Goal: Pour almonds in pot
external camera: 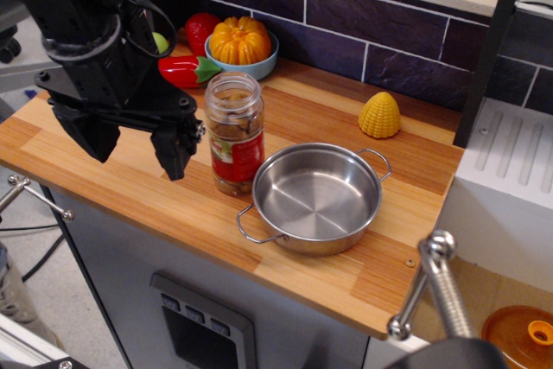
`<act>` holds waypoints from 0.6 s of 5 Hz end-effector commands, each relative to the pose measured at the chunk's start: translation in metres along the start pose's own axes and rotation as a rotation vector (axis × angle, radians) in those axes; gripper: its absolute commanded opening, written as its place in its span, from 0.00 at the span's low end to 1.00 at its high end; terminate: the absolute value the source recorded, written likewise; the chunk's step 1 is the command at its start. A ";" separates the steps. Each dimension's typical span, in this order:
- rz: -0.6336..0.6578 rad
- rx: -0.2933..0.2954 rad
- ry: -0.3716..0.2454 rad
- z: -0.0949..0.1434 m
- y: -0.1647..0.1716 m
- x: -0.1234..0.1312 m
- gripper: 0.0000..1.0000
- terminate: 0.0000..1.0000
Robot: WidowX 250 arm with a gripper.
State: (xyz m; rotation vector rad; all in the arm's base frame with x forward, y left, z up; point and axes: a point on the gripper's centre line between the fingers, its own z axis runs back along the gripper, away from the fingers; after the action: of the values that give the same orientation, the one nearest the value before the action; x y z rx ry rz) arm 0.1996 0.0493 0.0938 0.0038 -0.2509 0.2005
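A clear jar (234,133) with a red label stands upright on the wooden counter, with tan-brown almonds (228,131) showing through its glass. The shiny steel pot (316,197) with two loop handles sits right next to it on the right, and is empty. My black gripper (138,146) hangs to the left of the jar, fingers pointing down and spread apart. Its right finger (177,151) is close to the jar's left side; nothing is between the fingers.
A light-blue bowl (259,65) holding an orange pumpkin-like fruit stands at the back, with a red pepper (183,70) and a red fruit beside it. A yellow corn-shaped toy (379,115) sits behind the pot. A white dish rack (510,162) borders the right edge.
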 end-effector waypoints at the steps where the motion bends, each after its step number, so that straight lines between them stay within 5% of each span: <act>1: 0.000 0.000 0.000 0.000 0.000 0.000 1.00 0.00; 2: 0.077 -0.099 0.038 0.016 -0.005 0.000 1.00 0.00; 3: 0.291 -0.176 0.116 0.032 -0.001 0.018 1.00 0.00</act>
State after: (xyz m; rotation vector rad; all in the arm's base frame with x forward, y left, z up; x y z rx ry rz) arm 0.2061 0.0498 0.1231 -0.2472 -0.0710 0.5287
